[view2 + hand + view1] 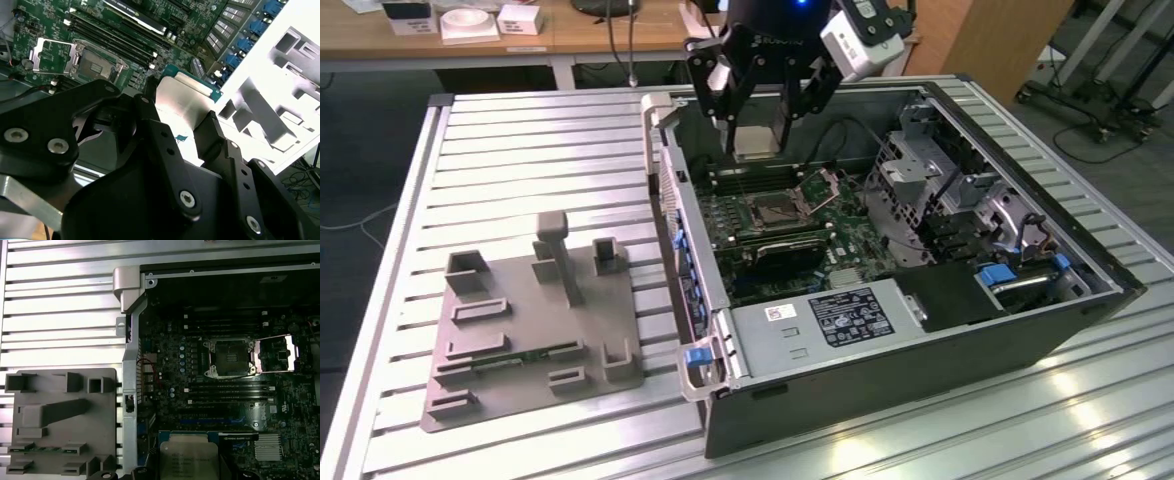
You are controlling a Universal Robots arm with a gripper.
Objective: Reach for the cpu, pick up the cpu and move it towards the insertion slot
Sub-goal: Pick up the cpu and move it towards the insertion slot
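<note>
Lying open on the slatted table: the computer case [907, 330], its side panel off and the motherboard facing up.
Fixture: the grey plastic fixture [534, 320] is sitting on the table beside the case, at the exterior view's left of it.
Gripper: the gripper [761, 135] is hanging above the far end of the case, its black fingers [165, 145] pinching the cpu from two sides.
Cpu: the cpu [758, 140] is riding in the fingers, raised clear of the motherboard; its silvery face is showing in both wrist views [182, 107] [189, 460].
Slot: the insertion slot [769, 210] is sitting inside the case, just below the held cpu in the exterior view, with its metal frame flipped open beside it [227, 357].
</note>
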